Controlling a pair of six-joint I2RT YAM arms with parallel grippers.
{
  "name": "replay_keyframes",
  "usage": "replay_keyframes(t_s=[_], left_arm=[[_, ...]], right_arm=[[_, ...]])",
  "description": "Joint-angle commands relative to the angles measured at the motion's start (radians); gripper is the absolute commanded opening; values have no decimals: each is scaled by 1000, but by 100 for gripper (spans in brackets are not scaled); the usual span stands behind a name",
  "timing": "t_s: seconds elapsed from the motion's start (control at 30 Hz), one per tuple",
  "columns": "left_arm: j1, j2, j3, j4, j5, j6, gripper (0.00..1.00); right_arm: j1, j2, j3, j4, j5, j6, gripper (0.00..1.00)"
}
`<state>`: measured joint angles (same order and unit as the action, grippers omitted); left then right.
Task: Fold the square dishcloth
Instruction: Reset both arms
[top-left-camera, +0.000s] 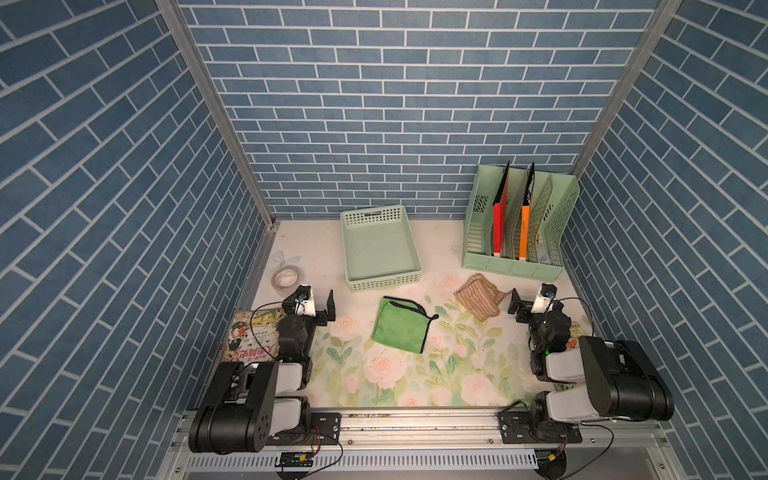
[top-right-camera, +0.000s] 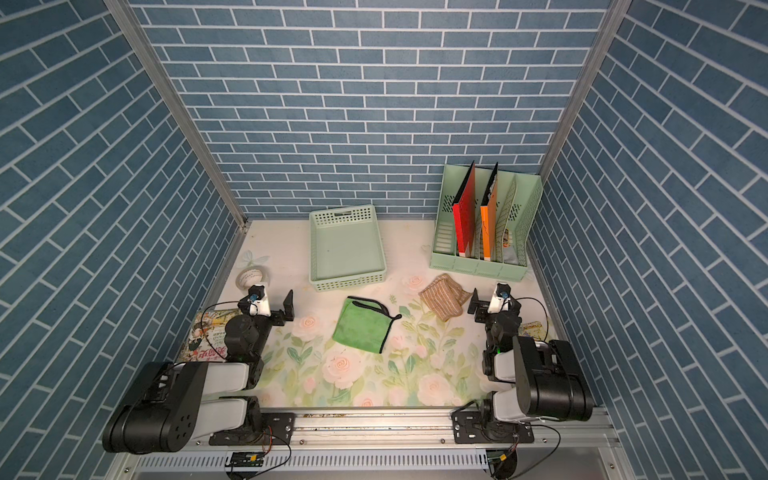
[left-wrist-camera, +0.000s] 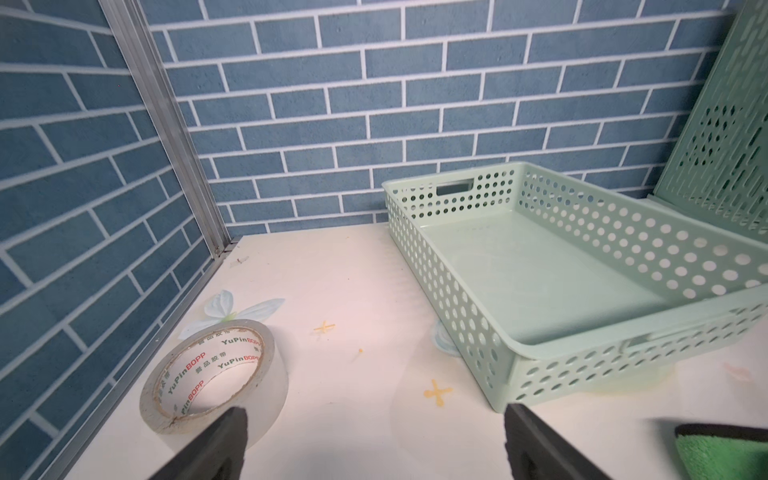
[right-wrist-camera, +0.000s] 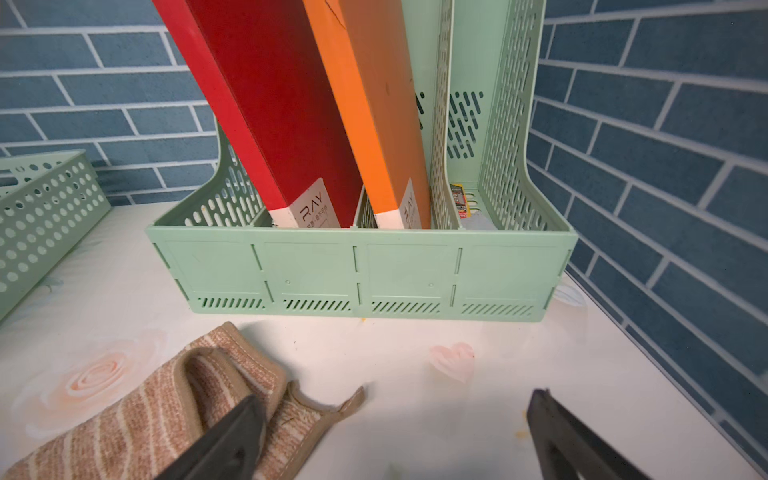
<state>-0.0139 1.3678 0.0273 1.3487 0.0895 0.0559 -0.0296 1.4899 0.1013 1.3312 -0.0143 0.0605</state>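
Note:
Two cloths lie on the flowered table. A green dishcloth (top-left-camera: 399, 328) (top-right-camera: 359, 328) with black edging rests in the middle, partly doubled over; its corner (left-wrist-camera: 731, 453) shows in the left wrist view. A brown striped cloth (top-left-camera: 478, 297) (top-right-camera: 442, 297) (right-wrist-camera: 137, 411) lies crumpled to its right. I cannot tell which of them is the square one. My left gripper (top-left-camera: 311, 297) (top-right-camera: 266, 299) (left-wrist-camera: 374, 440) stands open and empty to the left of the green cloth. My right gripper (top-left-camera: 536, 297) (top-right-camera: 494, 299) (right-wrist-camera: 395, 432) is open and empty, one finger at the brown cloth's edge.
A mint perforated tray (top-left-camera: 382, 284) (left-wrist-camera: 457, 291) sits behind the green cloth. A mint file rack (top-left-camera: 511, 266) (right-wrist-camera: 361, 274) holding red and orange folders stands at the back right. A tape roll (top-left-camera: 286, 277) (left-wrist-camera: 208, 374) and a magazine (top-left-camera: 249, 336) lie at the left.

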Motion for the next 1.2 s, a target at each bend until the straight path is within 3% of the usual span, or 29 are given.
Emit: replay_keyframes(t_s=[0.0,0.03,0.07,0.13,0.2,0.23,0.57,0.7,0.8,0.9,1.17], left_arm=[[8,205,-65,485,17,-28,100],[9,198,-66,484,24,-21,100],[7,137,-41,364,39,-7,100],[6,152,38,234,-13,-38,100],[6,140,169,-24,-70,-52,100],[6,147,176,-53,-76,-54,100],[5,146,173,-44,-68,-52,100],[5,145,173,-44,-70,-53,100],[5,144,174,-45,-70,-53,100],[5,145,174,-44,-70,-53,100],[5,146,173,-45,-70,-53,100]], right_arm=[[22,29,38,89,-55,-73,100],[24,41,48,91,-71,-79,100],[26,32,60,52,-89,-89,100],[29,38,80,23,-114,-103,100],[35,43,97,-8,-119,-112,100],[38,40,97,-14,-111,-112,100],[103,28,-24,204,4,-151,100],[80,39,103,-26,-47,-137,100],[52,43,109,-31,-55,-117,100],[60,33,41,89,-88,-131,100],[62,78,-149,499,9,-99,100]])
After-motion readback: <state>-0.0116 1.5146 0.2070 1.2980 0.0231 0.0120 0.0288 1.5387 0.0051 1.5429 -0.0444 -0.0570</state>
